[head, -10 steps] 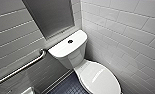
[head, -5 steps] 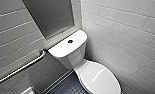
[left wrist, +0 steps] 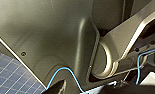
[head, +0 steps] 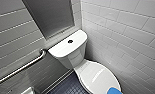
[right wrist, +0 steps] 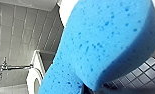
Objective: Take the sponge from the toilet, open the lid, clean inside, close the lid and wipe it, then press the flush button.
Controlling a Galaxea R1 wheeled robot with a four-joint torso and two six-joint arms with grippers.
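— Where is the sponge (head: 115,90)?

— At the near edge of the head view, bright blue, right by the front tip of the lid (head: 96,75). I cannot tell whether it touches the lid or hangs above it. In the right wrist view the sponge (right wrist: 105,45) sits very close to the camera, porous and speckled with darker blue.

— Is the right gripper pinching it?

— Yes. That gripper is closed on it.

— And the lid?

— Down flat over the bowl, white and glossy. Behind it the toilet (head: 78,60) rises to its tank top (head: 59,51), with the small dark flush button (head: 70,41) in the middle.

— What lies around the toilet?

— Pale wall tiles (head: 123,32) to the right and a grey panel (head: 51,16) above the tank. A metal grab bar (head: 20,68) slants along the left wall, and there is dark, small-tiled floor (head: 68,87) beside the bowl.

— The left gripper?

— Spread wide. The left wrist view shows the robot's own dark casing (left wrist: 43,32) with a blue cable (left wrist: 65,72) looping across it, and floor tiles beyond.
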